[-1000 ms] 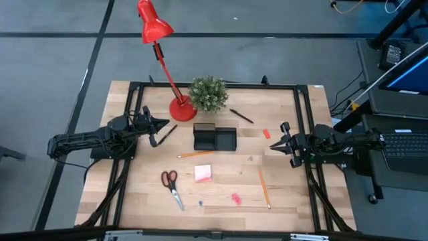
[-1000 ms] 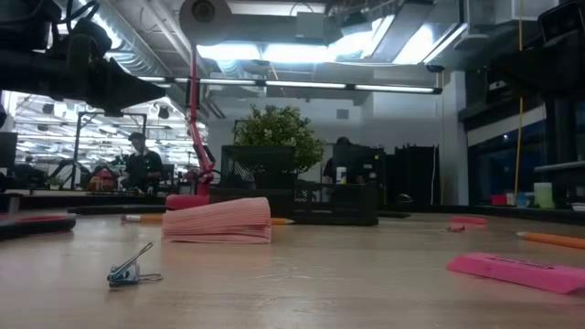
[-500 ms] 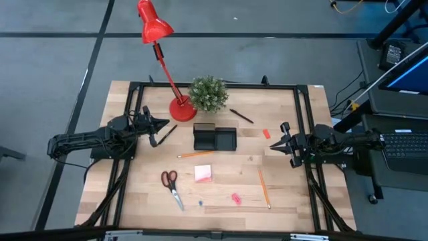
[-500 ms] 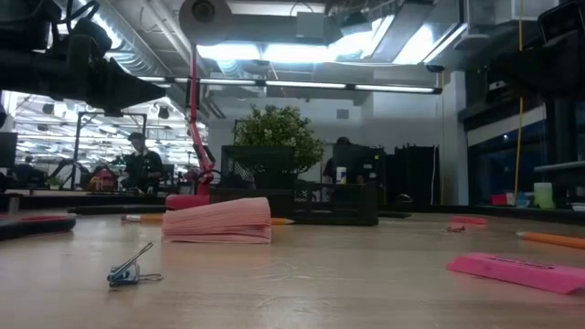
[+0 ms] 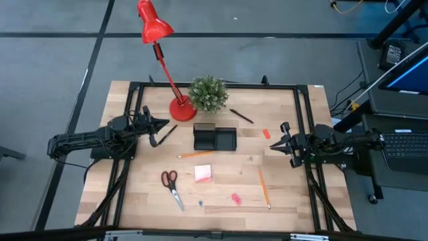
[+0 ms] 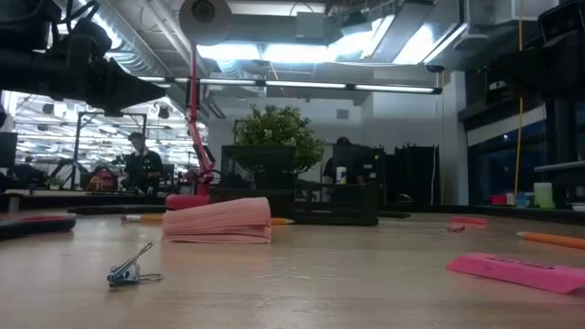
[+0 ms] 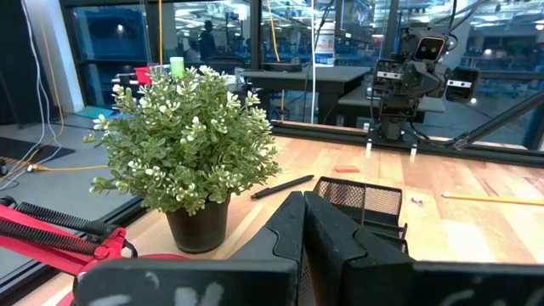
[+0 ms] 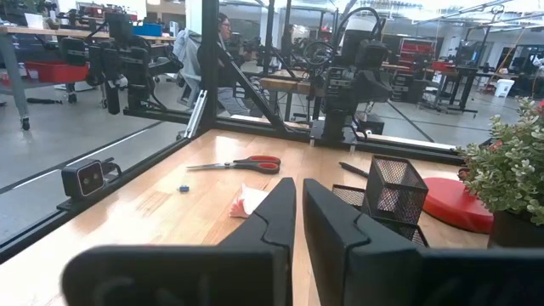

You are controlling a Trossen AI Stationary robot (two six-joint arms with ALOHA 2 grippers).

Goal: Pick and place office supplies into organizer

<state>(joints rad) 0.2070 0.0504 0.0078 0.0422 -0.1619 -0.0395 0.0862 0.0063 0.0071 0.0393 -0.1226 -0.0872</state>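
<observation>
While arms wait, two orange pencils (image 5: 195,154) lie loose.

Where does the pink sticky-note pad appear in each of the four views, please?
High view: the pink sticky-note pad lies just below the black organizer, near the table's middle.
Low view: the stack left of centre, in front of the organizer.
Left wrist view: not in it.
Right wrist view: partly hidden behind the right gripper's fingers.
Shared landmark: the organizer.
</observation>
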